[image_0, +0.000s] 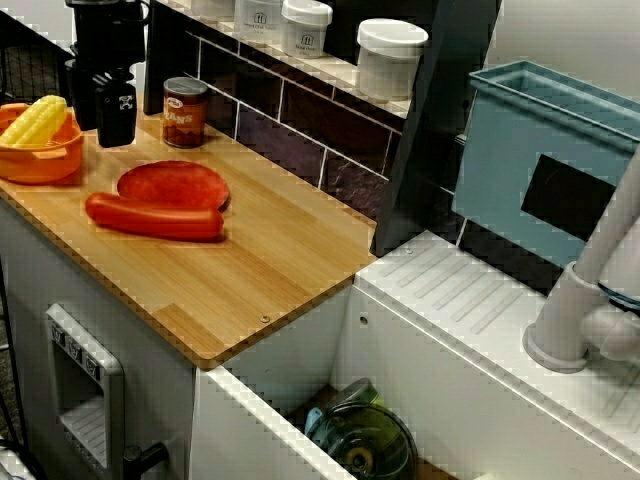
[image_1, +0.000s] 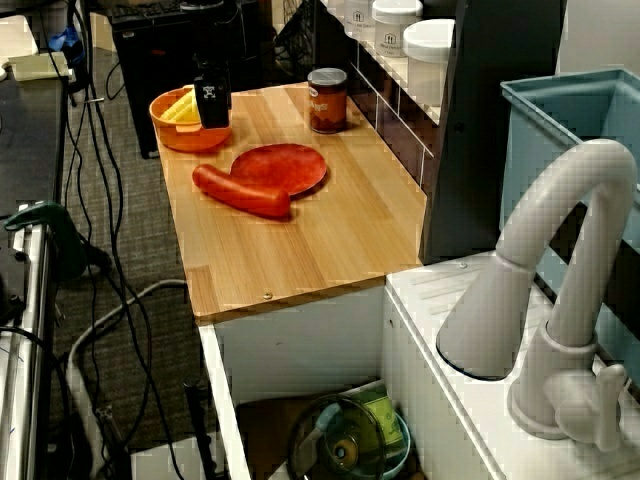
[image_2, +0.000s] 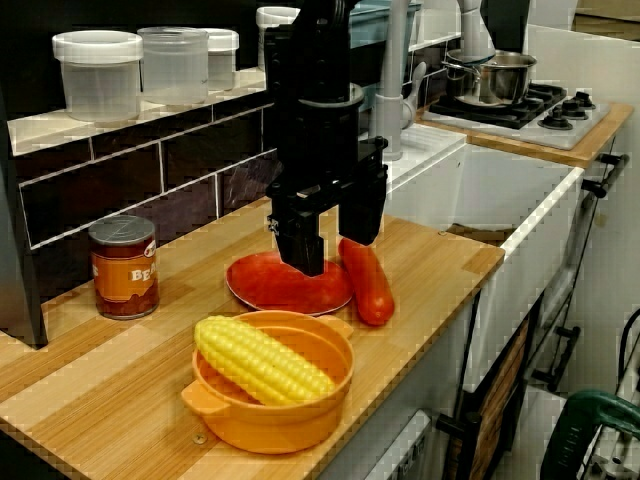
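Note:
My black gripper (image_2: 335, 240) hangs open over the wooden counter (image_0: 270, 260), with nothing between its fingers (image_2: 303, 250). In the view from the counter's end it stands just behind an orange bowl (image_2: 270, 420) holding a yellow corn cob (image_2: 262, 360). Behind the fingertips there lie a red plate (image_2: 280, 285) and a red sausage (image_2: 368, 280). Seen from above, the gripper (image_0: 115, 108) is between the bowl (image_0: 40, 160) with its corn (image_0: 38, 120) and a soup can (image_0: 184, 112). Plate (image_0: 172, 183) and sausage (image_0: 155, 217) lie nearer the front edge. From the sink end, the gripper (image_1: 212, 100) overlaps the bowl's (image_1: 185, 135) right rim.
White-lidded jars (image_0: 390, 55) line the shelf above the tiled backsplash. A white sink (image_1: 300, 390) right of the counter holds a glass-lidded pot (image_0: 365, 445). A faucet (image_1: 560, 300) and a blue rack (image_0: 545, 160) stand behind it. A stove with a steel pot (image_2: 495, 75) lies beyond.

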